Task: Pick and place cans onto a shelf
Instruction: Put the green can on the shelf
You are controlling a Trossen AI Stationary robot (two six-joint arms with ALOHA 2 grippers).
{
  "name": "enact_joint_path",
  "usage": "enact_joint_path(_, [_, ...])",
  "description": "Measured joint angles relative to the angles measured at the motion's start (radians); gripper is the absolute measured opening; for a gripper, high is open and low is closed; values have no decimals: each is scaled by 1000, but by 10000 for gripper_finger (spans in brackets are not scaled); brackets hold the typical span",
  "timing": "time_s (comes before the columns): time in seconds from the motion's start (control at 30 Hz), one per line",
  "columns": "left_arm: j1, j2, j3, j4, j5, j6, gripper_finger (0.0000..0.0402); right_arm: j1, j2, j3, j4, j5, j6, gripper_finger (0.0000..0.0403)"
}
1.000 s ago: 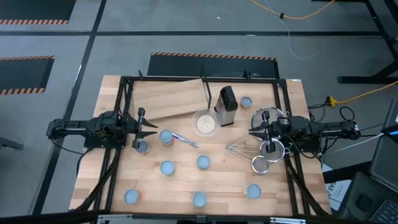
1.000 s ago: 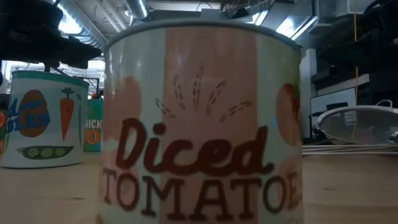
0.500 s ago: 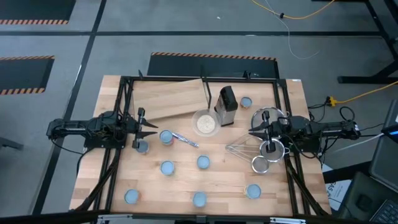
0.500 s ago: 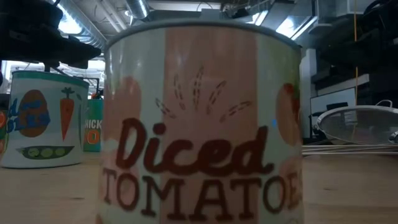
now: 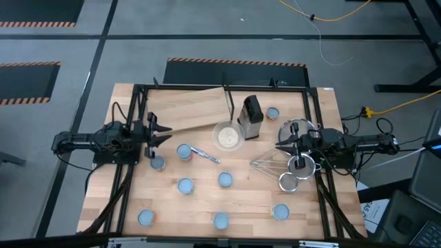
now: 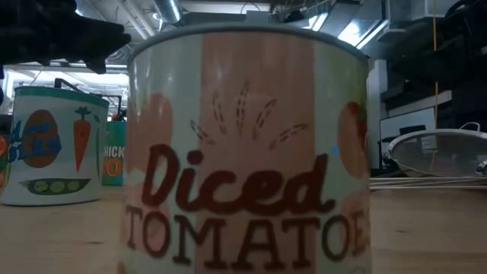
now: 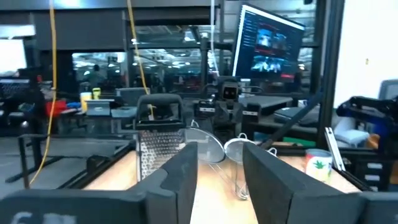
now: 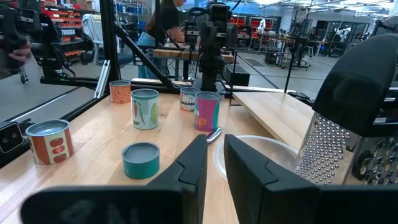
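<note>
Eight cans (image 5: 185,185) dot the table around the bowl (image 5: 227,136), none of them on the shelf (image 5: 187,110), which lies tilted just behind and left of the bowl. Left of the bowl, the left gripper (image 5: 162,130) hovers at the shelf's near edge, fingers (image 7: 180,180) parted a little and empty; one can (image 5: 158,162) sits just beside it and another (image 5: 183,151) lies between it and the bowl. Just right of the bowl stands a grater (image 5: 251,116), with one can (image 5: 272,113) beyond it. Farther right, the right gripper (image 5: 280,146) waits over the strainers (image 5: 298,165), fingers (image 8: 193,168) slightly apart, holding nothing.
</note>
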Motion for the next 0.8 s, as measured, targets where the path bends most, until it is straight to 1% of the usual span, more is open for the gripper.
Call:
enact_joint_path(0.1, [0,0,0,1,-21,-21,144,0,0,0,0,0,0,61])
enact_joint_path(0.2, [0,0,0,24,-22,-24,160,0,0,0,0,0,0,61])
enact_joint_path(0.43, [0,5,0,129,-28,0,166,0,0,0,0,0,0,61])
enact_joint_path(0.6, [0,57,1,191,-28,2,166,0,0,0,0,0,0,61])
enact_joint_path(0.8, [0,164,28,232,-27,3,166,0,0,0,0,0,0,61])
